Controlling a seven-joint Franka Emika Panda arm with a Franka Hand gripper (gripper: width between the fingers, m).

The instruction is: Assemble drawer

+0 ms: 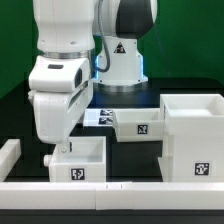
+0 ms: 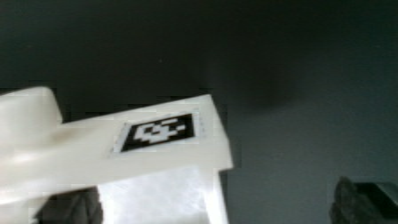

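Observation:
The drawer lies in three white tagged parts. Its large boxy housing [image 1: 192, 138] stands at the exterior view's right. One open-top tray [image 1: 139, 123] sits against the housing's left side. A second tray [image 1: 82, 163] lies at the front left. My gripper [image 1: 57, 153] hangs open over that tray's back wall, holding nothing. In the wrist view the tray's plain white wall [image 2: 164, 133] runs between my dark fingers [image 2: 64, 208], about midway, with my gripper [image 2: 214, 212] spread wide.
Low white rails [image 1: 110, 190] edge the table at the front and the left. The marker board [image 1: 101, 116] lies flat behind the trays, in front of the arm's base [image 1: 122, 65]. The table top is black.

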